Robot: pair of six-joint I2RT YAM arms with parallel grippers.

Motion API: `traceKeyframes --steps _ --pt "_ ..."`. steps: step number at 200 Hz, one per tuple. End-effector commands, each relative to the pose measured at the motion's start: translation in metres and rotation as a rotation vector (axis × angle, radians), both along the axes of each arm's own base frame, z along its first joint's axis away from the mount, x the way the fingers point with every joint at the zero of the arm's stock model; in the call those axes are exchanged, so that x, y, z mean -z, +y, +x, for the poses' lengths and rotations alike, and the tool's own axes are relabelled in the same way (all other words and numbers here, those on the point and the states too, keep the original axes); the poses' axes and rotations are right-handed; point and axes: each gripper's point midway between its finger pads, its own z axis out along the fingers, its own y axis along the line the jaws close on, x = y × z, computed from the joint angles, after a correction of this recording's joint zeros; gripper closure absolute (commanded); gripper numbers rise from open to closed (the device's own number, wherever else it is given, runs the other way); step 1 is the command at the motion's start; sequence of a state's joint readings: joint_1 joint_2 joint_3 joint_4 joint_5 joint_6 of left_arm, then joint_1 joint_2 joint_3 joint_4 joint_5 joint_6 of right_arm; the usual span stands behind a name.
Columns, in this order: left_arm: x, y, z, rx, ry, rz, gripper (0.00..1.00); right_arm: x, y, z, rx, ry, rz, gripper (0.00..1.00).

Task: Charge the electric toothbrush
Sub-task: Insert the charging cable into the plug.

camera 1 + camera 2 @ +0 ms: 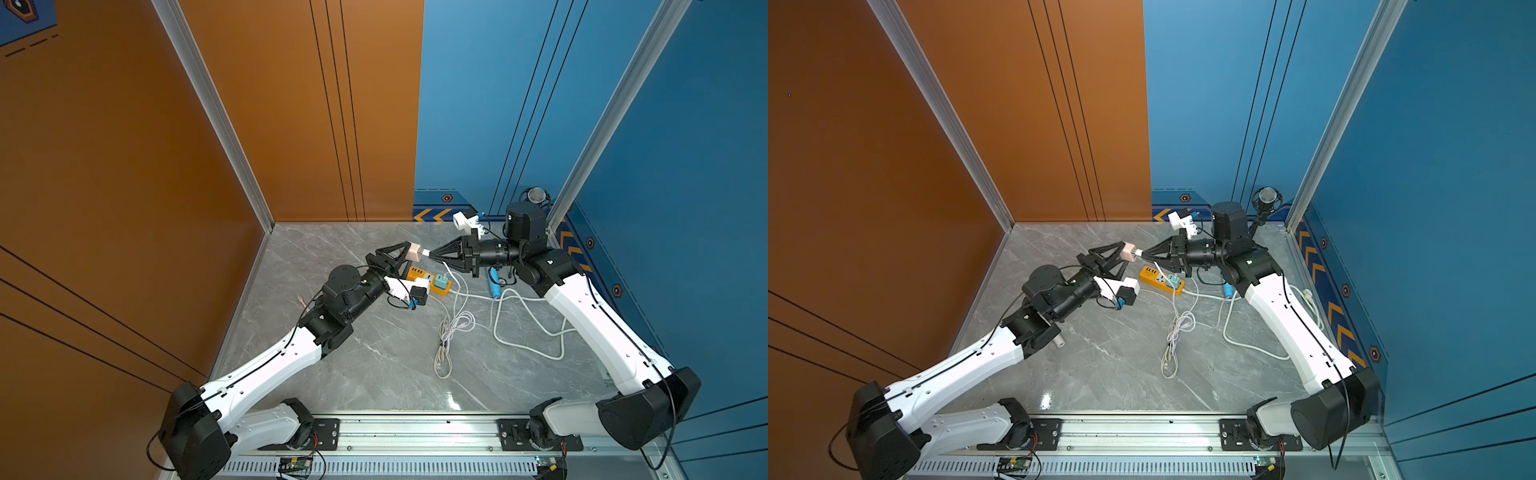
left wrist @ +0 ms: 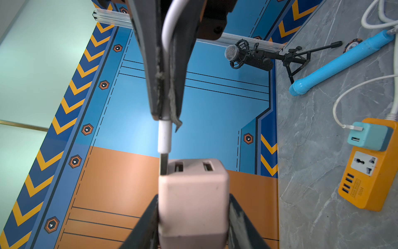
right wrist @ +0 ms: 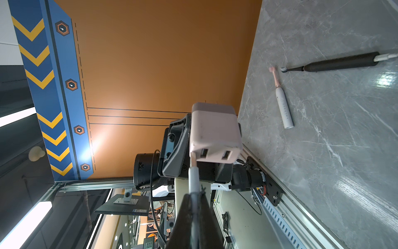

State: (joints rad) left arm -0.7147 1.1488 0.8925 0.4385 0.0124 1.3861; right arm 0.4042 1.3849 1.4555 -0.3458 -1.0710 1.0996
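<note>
Pink USB adapter clamped in left gripper; right gripper pinched on white USB plug, tip at adapter's edge beside its ports. Black electric toothbrush, cabled, lies on marble tabletop toward left edge.

- My left gripper clamps the pink adapter by its sides.
- The right gripper pinches the white USB plug — its metal tip sits at the adapter's corner, in neither port.
- On the table I see an orange power strip carrying a teal charger, with a blue handle lying near.
</note>
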Motion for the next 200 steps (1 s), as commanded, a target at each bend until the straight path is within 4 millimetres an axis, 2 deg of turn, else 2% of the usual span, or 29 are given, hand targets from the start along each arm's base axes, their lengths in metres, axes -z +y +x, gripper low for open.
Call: traceKeyframes --steps 1,24,77,145,200 --pt "-0.028 -0.008 -0.018 0.079 -0.049 -0.062 0.77 -0.001 0.001 0.002 0.006 -0.027 0.009 1.00" --pt "-0.028 -0.006 -0.018 0.078 -0.048 -0.066 0.77 0.006 -0.003 0.003 0.016 -0.013 0.002 1.00" --pt "-0.029 -0.010 -0.023 0.099 -0.048 -0.068 0.77 0.005 -0.004 0.004 0.020 -0.016 0.002 1.00" --pt "-0.025 -0.015 -0.024 0.109 -0.049 -0.053 0.77 -0.014 0.001 -0.002 0.008 -0.040 0.039 1.00" --pt "-0.031 -0.016 -0.031 0.128 -0.060 -0.064 0.78 -0.005 0.003 0.001 0.007 -0.022 0.029 1.00"
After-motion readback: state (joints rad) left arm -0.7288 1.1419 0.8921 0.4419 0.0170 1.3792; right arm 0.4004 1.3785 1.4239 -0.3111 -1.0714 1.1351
